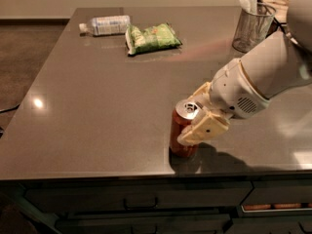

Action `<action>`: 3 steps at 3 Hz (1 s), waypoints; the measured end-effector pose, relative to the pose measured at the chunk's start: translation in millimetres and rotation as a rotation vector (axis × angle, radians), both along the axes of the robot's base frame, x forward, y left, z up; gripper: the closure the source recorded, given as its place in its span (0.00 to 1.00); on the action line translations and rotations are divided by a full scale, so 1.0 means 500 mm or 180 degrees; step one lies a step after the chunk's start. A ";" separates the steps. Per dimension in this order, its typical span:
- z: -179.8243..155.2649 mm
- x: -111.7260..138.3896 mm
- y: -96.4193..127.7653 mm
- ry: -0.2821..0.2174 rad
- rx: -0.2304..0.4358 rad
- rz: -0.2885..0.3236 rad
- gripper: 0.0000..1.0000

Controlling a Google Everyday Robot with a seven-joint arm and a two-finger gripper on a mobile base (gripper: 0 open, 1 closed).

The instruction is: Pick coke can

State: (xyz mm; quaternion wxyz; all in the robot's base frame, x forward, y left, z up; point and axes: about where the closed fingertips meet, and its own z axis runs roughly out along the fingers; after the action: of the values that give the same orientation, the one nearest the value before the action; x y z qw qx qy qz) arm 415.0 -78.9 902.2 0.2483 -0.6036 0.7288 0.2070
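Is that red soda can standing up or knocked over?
Upright: the coke can stands on the table, silver top up, the gripper closing around its upper half.

White rounded arm [273,67], vented wrist [240,97], gripper [189,116] with cream fingers [207,128] at coke can [176,130].

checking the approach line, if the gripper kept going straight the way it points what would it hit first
The coke can. The gripper points left over the countertop and sits right at the upright can near the front edge, so the can looks first in line, though exact depth is unclear.
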 end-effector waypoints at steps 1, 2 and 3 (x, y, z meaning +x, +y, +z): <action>0.036 0.015 -0.005 -0.0004 -0.0012 -0.0099 0.88; 0.088 0.042 -0.015 -0.0074 0.0003 -0.0215 1.00; 0.194 0.078 -0.019 -0.0319 -0.0045 -0.0377 1.00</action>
State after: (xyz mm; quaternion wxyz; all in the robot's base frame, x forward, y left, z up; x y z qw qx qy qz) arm 454.0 -88.6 999.3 0.2920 -0.5708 0.7513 0.1563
